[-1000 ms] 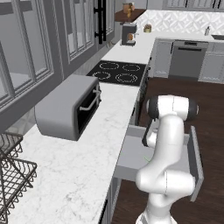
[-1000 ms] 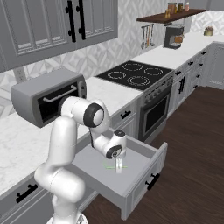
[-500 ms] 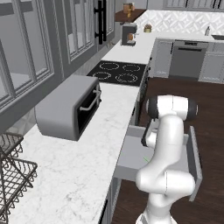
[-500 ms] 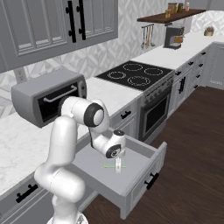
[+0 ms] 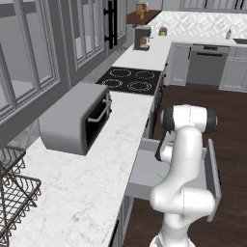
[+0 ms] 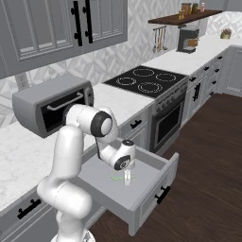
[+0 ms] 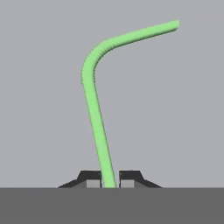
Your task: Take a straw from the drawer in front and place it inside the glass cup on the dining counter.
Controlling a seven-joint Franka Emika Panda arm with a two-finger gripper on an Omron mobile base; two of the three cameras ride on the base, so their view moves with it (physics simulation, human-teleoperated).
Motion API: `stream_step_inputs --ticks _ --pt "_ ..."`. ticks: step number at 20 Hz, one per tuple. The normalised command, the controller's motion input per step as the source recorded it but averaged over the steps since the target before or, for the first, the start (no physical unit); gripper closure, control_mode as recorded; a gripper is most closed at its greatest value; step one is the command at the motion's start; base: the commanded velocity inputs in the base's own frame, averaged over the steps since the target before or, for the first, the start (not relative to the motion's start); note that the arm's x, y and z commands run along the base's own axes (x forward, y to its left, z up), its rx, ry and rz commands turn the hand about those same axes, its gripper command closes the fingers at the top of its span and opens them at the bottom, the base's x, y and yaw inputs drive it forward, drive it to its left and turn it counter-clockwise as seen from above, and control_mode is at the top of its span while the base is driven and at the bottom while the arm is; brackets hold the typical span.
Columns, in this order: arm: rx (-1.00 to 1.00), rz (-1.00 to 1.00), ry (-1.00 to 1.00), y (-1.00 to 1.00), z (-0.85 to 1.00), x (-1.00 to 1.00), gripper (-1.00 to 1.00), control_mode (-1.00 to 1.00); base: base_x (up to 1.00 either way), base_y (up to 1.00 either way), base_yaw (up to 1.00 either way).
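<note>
The drawer stands pulled open below the marble worktop; its grey inside also shows in the left base view. On its floor lies the thin light-green straw with its bent top pointing away from the hand, a small green line in the right base view. My gripper reaches down into the drawer. Its two dark fingertips press against both sides of the straw's lower end, shut on it. The glass cup and the dining counter are out of view.
A grey toaster oven sits on the worktop left of the drawer. Beyond it lie a black cooktop and the oven front. A wire dish rack stands at the near left. Dark wood floor lies to the right.
The hand has shifted slightly towards the cabinet. The straw has shifted and turned a little, and the drawer has slid in slightly.
</note>
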Motion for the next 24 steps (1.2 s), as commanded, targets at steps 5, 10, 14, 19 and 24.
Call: stream_step_inputs --ticks 5,10,14,19,24 --pt "0.00 0.00 -0.01 0.00 0.00 0.00 1.00 -1.00 0.00 0.00 0.00" --pt "0.00 0.00 -0.04 0.03 0.25 -0.12 1.00 -1.00 0.00 0.00 0.00" --pt "0.00 0.00 -0.01 0.01 0.97 -0.45 1.00 -1.00 0.00 0.00 0.00" --pt "0.00 0.00 -0.05 0.00 1.00 -0.55 1.00 -1.00 0.00 0.00 0.00" --pt "0.00 0.00 -0.03 0.00 1.00 -0.34 1.00 -1.00 0.00 0.00 0.00"
